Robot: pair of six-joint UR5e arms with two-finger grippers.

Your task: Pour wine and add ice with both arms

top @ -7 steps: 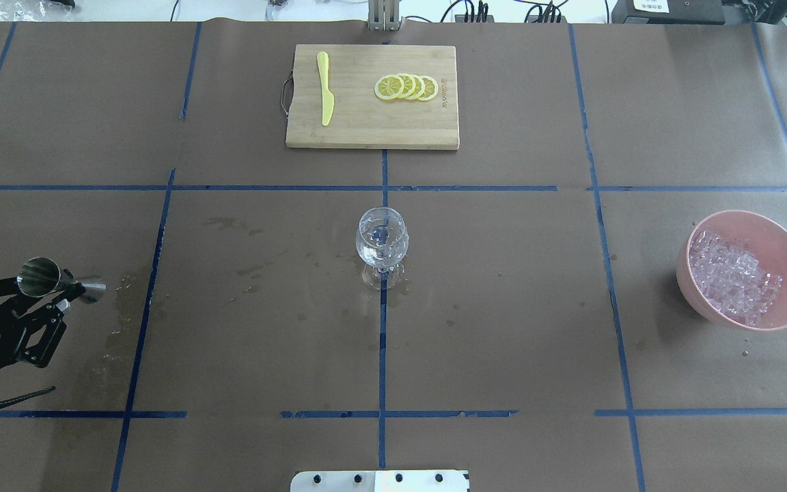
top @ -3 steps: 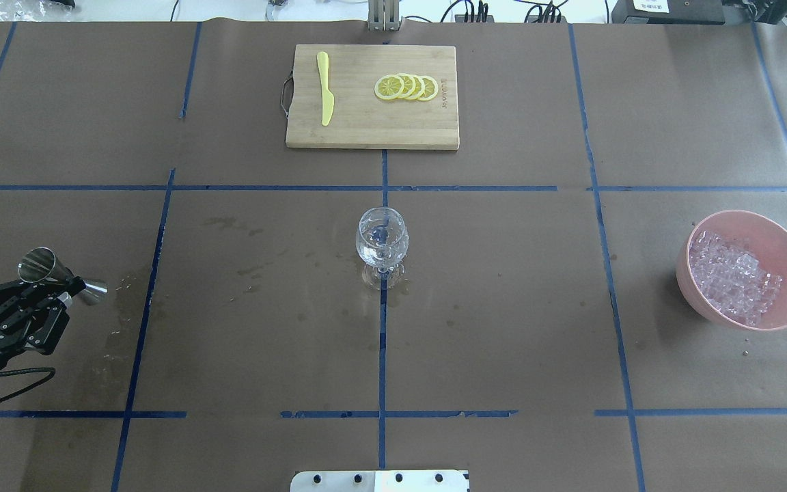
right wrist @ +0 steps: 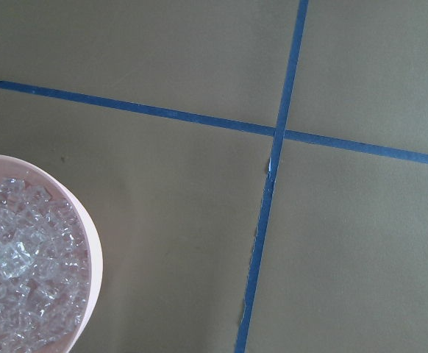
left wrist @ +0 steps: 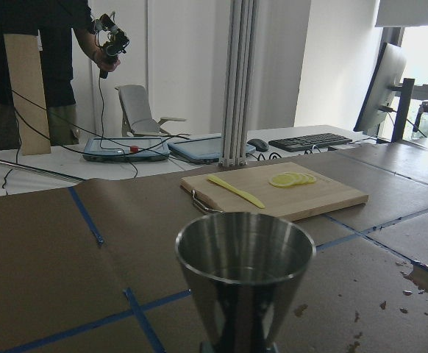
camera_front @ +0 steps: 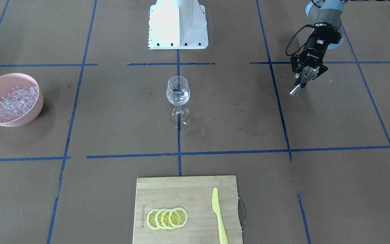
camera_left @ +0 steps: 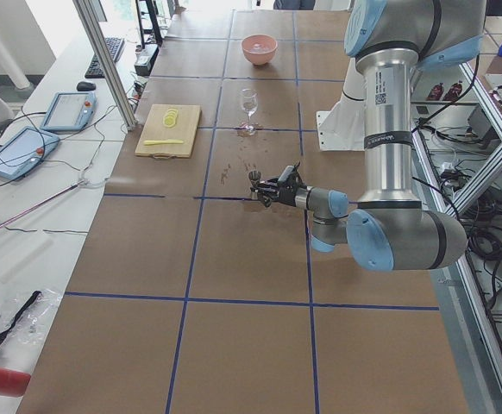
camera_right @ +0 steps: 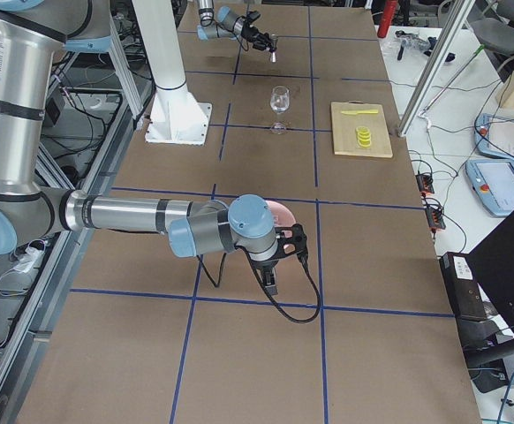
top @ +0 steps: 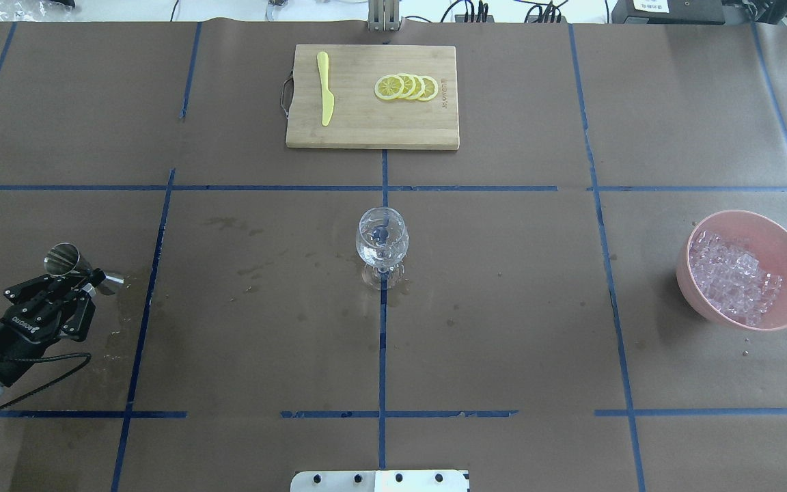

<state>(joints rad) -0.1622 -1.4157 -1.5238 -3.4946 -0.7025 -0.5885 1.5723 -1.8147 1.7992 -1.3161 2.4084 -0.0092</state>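
Note:
My left gripper [top: 85, 279] is shut on the waist of a steel jigger [top: 63, 260], held tilted above the table's left side, well apart from the wine glass [top: 381, 239] at the centre. The front-facing view shows the same gripper [camera_front: 306, 76] and jigger [camera_front: 296, 88]. The jigger's open cup [left wrist: 243, 268] is at the lower centre of the left wrist view. The ice [top: 732, 277] is heaped in a pink bowl [top: 779, 229] at the right. My right gripper [camera_right: 270, 276] hangs beside that bowl; it is open. Ice [right wrist: 19, 283] lies at the right wrist view's lower left. Wine is out of view.
A bamboo cutting board [top: 366, 133] at the far centre carries lemon slices [top: 407, 87] and a yellow knife [top: 325, 89]. Wet stains [top: 250, 270] mark the brown paper near the glass. The white pedestal base [camera_front: 178, 30] stands on the near side of the glass. A person [left wrist: 45, 44] stands beyond the table.
My left gripper has moved to the right and slightly farther from the robot with the jigger, and the wrist has turned, so the cup's mouth shows more side-on. Nothing else has moved.

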